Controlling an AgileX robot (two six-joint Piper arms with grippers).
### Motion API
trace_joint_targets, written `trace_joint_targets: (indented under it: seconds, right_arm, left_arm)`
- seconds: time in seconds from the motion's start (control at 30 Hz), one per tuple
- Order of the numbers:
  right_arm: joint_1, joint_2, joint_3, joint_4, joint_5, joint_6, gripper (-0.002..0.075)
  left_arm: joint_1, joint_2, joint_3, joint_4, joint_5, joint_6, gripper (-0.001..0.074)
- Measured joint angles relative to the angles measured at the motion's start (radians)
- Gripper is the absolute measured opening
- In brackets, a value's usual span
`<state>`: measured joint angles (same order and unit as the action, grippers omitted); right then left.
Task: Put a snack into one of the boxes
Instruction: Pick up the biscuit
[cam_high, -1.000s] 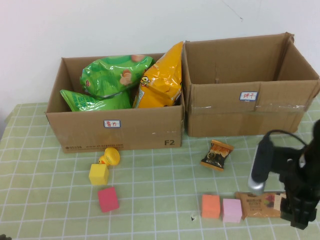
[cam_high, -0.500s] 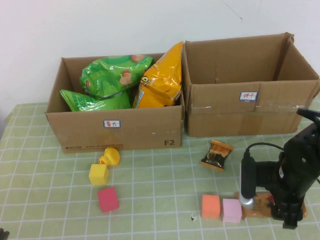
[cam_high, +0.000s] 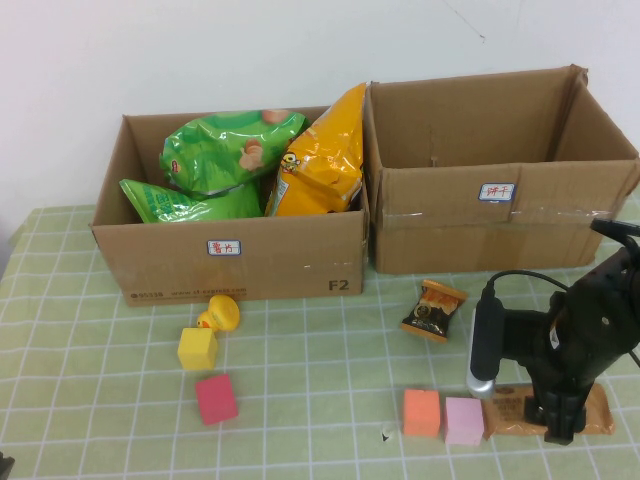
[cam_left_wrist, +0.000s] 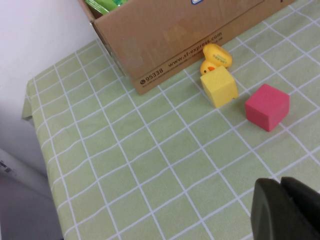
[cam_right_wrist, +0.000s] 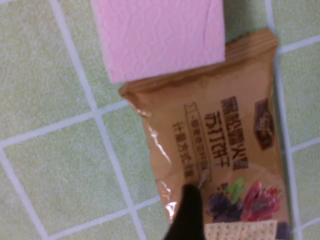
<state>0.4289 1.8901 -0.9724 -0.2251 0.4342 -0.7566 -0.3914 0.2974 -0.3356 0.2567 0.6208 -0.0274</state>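
A brown biscuit packet is seen lying flat on the green checked tablecloth at about five o'clock in the high view, its end touching a pink block, with an orange block just beside that. The right gripper is lowered directly over the packet – its fingers are parted, and one dark fingertip is shown against the wrapper in the right wrist view, with the pink block at the packet's end. The packet is not seen to be clamped.

A small dark snack pack lies near the centre, at roughly four o'clock. Two cardboard boxes are set at the back: the left box at eleven o'clock is filled with green and yellow bags, while the right box at one o'clock is shown open.

A yellow duck, a yellow block and a red block are grouped at about eight o'clock. The left gripper is held closed low over the cloth – well apart from these toys.
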Motion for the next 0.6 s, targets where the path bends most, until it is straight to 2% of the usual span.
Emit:
trace_joint_targets:
  seconds: [0.17,0.6]
  right_arm:
    - [0.000,0.000,0.000,0.000,-0.002,0.002,0.0617]
    - [0.014,0.000,0.000,0.024,-0.030,-0.011,0.0626]
  left_arm:
    - [0.000,0.000,0.000,0.002,-0.004,0.000,-0.0001]
    - [0.000,0.000,0.000,0.003,-0.006,0.000,-0.0001]
